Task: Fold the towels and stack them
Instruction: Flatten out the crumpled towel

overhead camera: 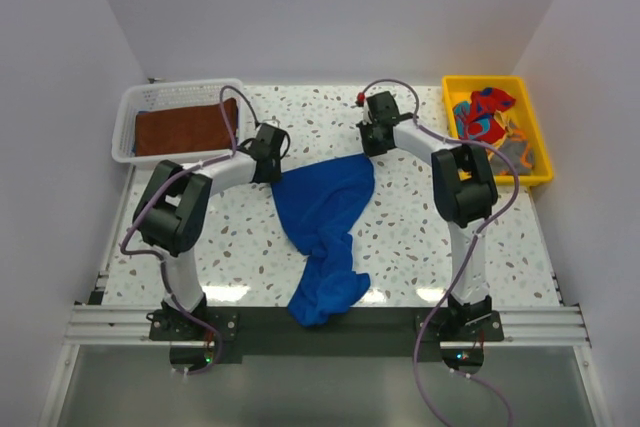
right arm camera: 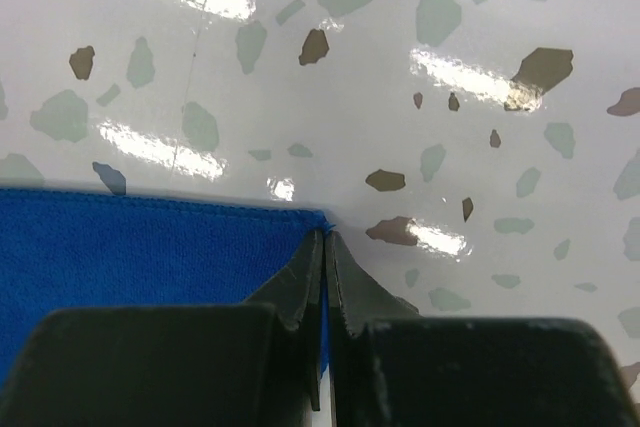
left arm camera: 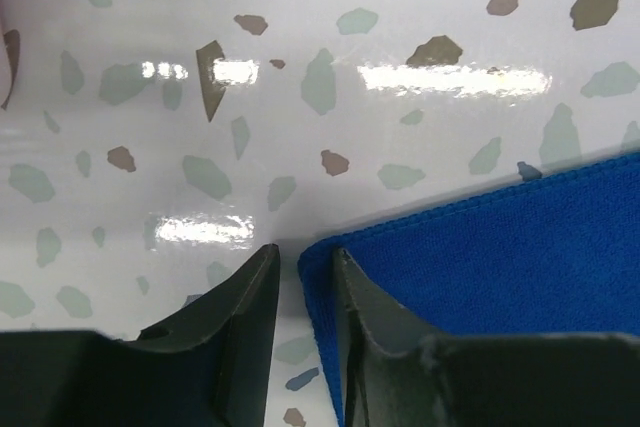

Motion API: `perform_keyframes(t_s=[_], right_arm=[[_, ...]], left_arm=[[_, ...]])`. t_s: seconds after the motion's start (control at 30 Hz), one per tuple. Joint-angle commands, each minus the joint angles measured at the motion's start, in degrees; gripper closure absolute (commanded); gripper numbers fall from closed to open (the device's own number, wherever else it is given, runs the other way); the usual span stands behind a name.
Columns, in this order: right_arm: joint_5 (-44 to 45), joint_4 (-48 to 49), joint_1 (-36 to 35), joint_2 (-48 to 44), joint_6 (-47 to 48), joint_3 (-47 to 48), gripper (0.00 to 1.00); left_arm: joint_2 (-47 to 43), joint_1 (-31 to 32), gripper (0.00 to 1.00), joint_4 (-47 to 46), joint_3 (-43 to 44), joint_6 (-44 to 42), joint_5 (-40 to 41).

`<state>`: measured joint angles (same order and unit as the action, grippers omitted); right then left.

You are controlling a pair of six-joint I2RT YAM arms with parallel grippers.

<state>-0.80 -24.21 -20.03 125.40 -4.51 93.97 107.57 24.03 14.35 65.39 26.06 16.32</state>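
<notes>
Blue towel (overhead camera: 322, 209) lies at the centre of the table (overhead camera: 420, 237), its tail bunched toward 6 o'clock. Right claw (right arm camera: 323, 237) is clamped on its 1 o'clock corner. Left claw (left arm camera: 305, 252) stands narrowly apart around the 11 o'clock corner. Judged light, limp, grippy: corners are the proper holds.

Left arm (overhead camera: 185, 207) and right arm (overhead camera: 460, 187) rise from the near edge with elbows bent outward and wrists angled inward. Left gripper (left arm camera: 305, 252): jaws narrowly apart, straddling one far corner of the blue towel (overhead camera: 320, 207). Right gripper (right arm camera: 325, 235): jaws closed, pinching the other far corner.
</notes>
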Motion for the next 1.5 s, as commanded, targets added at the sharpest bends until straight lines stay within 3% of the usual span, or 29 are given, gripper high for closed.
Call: perform_keyframes(t_s=[0.0,0.13,0.17,0.2,0.5,0.73,0.93,1.2,1.47], right_arm=[[1.68,-1.55,0.96,-2.71,-0.50,-2.92,1.00],[0.97,-1.19,1.14,-4.02,-0.41,-3.62,1.00],[0.97,-1.11,1.14,-4.11,-0.41,-3.80,1.00],[0.97,-1.02,1.05,-4.29,-0.50,-3.71,1.00],[-1.22,-2.07,1.22,-7.19,-1.02,3.84,1.00],[0.00,-3.04,1.66,-11.66,-0.32,17.36,1.00],[0.10,-1.02,1.66,-19.38,0.64,21.95,1.00],[-3.06,2.06,1.75,-33.45,3.98,22.48,1.00],[-8.34,1.01,1.75,-47.87,6.88,17.47,1.00]], left_arm=[[3.43,0.93,0.68,4.36,1.58,0.30,-0.23],[4.58,1.11,0.84,5.16,1.50,1.09,-0.50],[4.75,1.11,0.95,5.16,1.50,1.01,-0.41],[5.10,1.11,1.00,5.08,1.59,0.92,-0.06],[1.69,1.02,1.00,5.16,11.94,-7.77,5.47],[-1.13,0.93,1.00,5.51,33.01,-20.06,9.79],[-4.73,1.02,1.00,5.08,46.12,-25.80,8.21],[-19.39,1.28,1.00,0.33,47.64,-32.21,-0.30],[-33.99,1.63,1.00,-0.02,40.27,-34.23,-11.73]])
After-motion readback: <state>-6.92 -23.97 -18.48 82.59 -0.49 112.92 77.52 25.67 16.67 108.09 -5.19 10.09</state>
